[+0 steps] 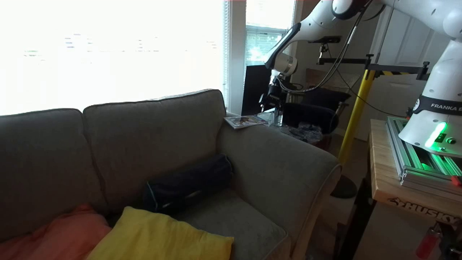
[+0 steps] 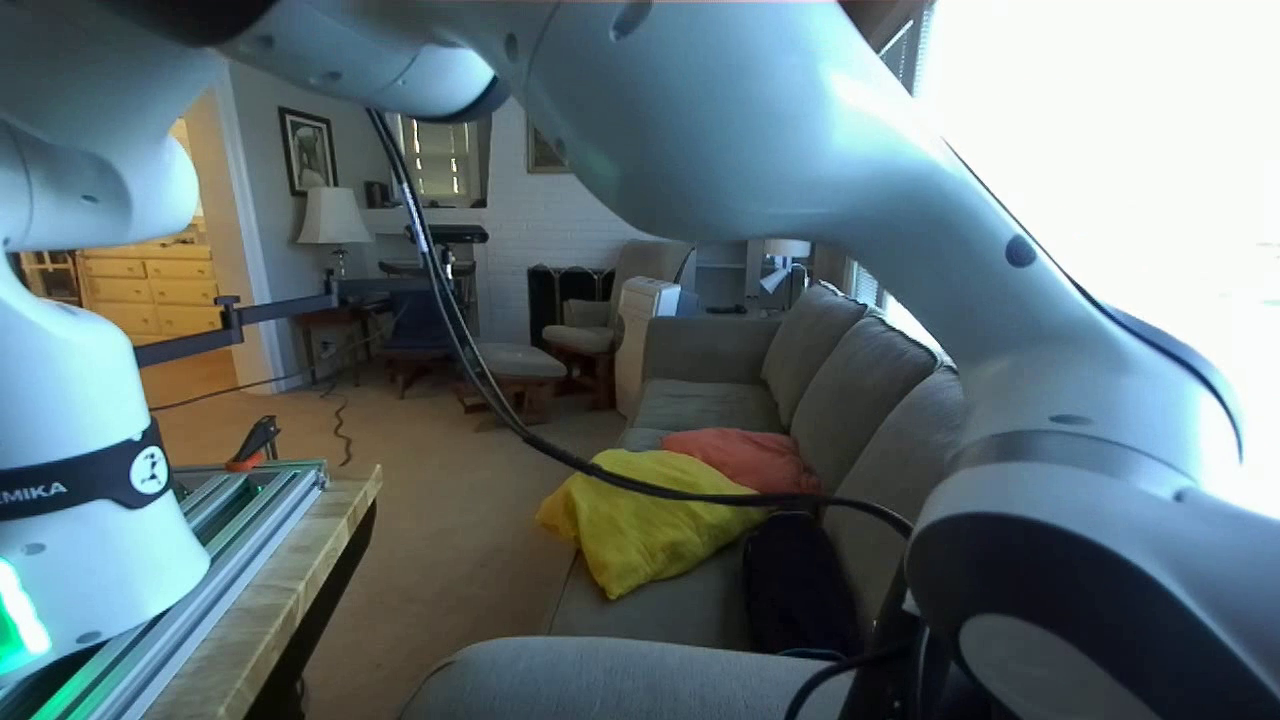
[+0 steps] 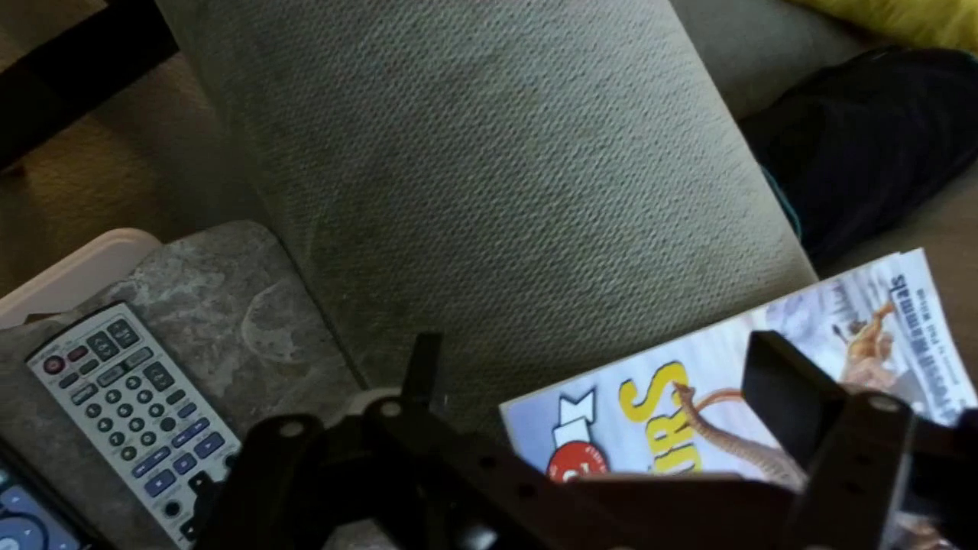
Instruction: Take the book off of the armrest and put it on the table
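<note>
The white arm arches up from its base, which stands well apart from the end effector and glows with a green light strip. In both exterior views the forearm slants down from well above to the wrist, set just over the end effector. Its fingers point downward; in the wrist view they are spread apart, a wide gap between them.

The thin, pale-covered book is lying face up, showing yellow lettering, a red badge and animal pictures. It is slanting across the broad, grey-olive woven armrest, one end jutting past the seat-side edge. The mottled grey surface is standing just beside the armrest's outer side.
</note>
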`<state>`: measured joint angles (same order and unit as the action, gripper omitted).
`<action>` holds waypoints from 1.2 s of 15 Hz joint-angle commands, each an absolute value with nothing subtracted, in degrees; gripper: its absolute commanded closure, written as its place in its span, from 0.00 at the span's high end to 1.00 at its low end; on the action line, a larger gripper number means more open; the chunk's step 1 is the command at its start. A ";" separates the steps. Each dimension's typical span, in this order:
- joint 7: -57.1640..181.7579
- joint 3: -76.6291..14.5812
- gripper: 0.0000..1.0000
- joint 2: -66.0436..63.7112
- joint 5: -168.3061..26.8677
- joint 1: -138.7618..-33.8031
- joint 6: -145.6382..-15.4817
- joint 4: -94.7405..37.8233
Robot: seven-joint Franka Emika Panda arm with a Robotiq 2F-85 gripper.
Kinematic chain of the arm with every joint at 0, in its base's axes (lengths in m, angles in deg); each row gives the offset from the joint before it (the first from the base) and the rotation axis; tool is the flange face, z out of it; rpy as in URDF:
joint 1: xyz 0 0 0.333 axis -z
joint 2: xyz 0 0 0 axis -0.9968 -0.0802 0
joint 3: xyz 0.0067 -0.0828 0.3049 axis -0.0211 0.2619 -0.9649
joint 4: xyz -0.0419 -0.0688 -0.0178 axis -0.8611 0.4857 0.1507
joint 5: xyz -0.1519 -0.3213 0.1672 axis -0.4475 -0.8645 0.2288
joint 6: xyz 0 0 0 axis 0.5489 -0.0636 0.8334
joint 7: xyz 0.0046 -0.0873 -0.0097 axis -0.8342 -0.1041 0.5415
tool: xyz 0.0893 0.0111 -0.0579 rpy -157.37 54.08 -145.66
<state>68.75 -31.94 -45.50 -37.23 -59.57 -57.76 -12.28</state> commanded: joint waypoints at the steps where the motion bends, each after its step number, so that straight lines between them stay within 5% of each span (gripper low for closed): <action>1: 65.33 -33.21 1.00 -53.03 -36.79 -56.73 -53.70 -0.05; 11: 64.94 -36.37 1.00 -64.97 -37.16 -55.75 -42.70 21.04; 18: 65.56 -35.55 1.00 -63.31 -37.17 -55.95 -41.34 18.00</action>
